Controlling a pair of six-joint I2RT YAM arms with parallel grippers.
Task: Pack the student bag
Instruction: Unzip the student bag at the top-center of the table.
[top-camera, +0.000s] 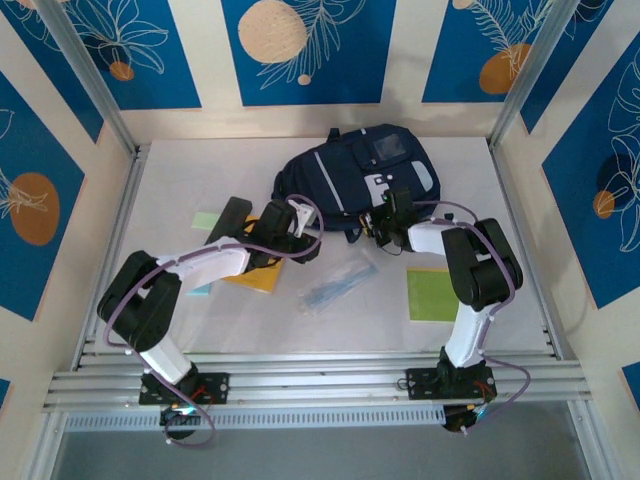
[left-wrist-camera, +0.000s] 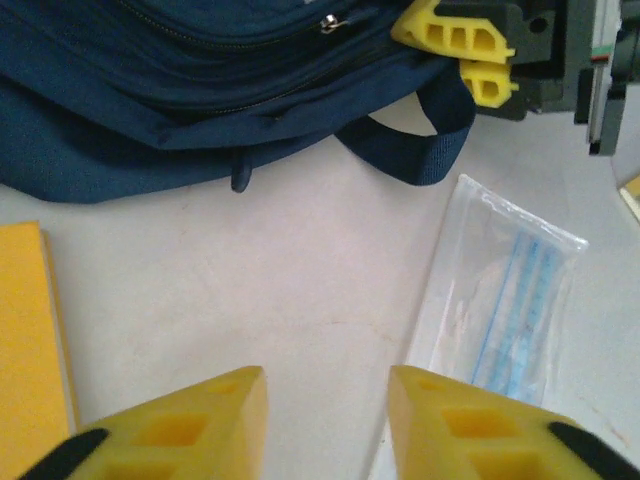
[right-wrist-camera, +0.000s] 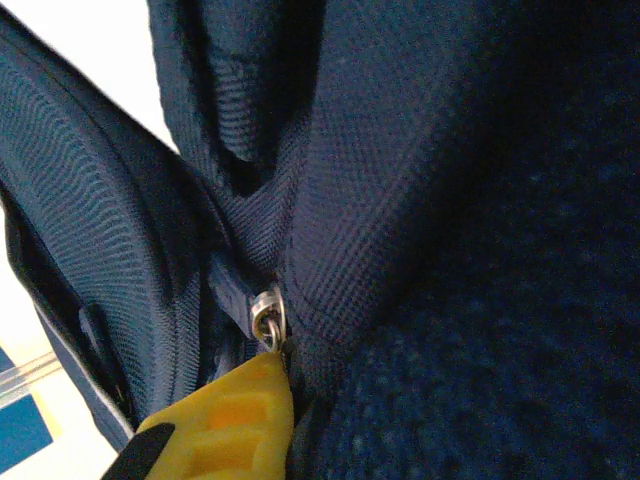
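Observation:
The student bag, dark navy with pale front patches, lies at the back middle of the table. My right gripper is pressed to its near edge. In the right wrist view one yellow finger sits just under the silver zipper ring, with the dark pull running down beside it; folded fabric hides the other finger. In the left wrist view its two yellow fingers stand close together on the bag's edge. My left gripper hovers open over bare table, just short of the bag, holding nothing.
A clear plastic packet with blue contents lies between the arms, to the right of my left fingers. A yellow notebook lies partly under the left arm. A green pad lies by the right arm. A navy strap loop rests on the table.

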